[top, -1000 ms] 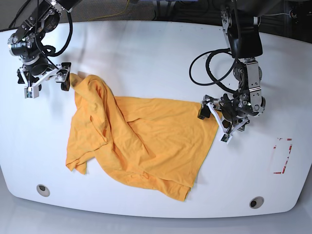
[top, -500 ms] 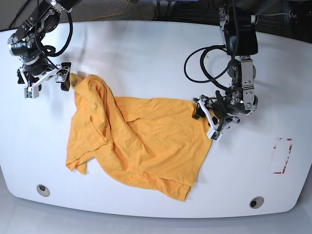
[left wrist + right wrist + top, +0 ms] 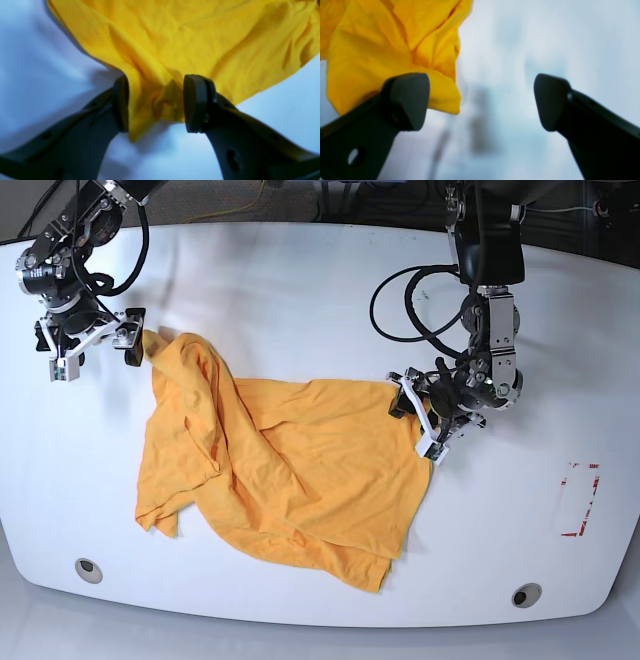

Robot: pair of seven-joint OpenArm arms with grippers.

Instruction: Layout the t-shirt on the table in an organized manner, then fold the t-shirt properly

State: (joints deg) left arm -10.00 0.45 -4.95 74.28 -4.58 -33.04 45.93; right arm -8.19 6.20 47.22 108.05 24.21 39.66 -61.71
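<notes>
My left gripper [image 3: 155, 102] straddles a bunched corner of the t-shirt [image 3: 290, 470]; whether the pads pinch it, I cannot tell. My right gripper [image 3: 95, 345] stands wide apart, empty, one fingertip [image 3: 406, 100] just beside the far corner. Shirt lies crumpled mid-table [image 3: 300, 280], long axis 10 to 4 o'clock. From my left gripper the cloth runs toward 9 o'clock.

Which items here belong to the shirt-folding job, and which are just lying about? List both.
Job: t-shirt, table, left gripper straddling the shirt's corner, right gripper open beside its far end.
Lying about: red tape outline, two grey grommets.
</notes>
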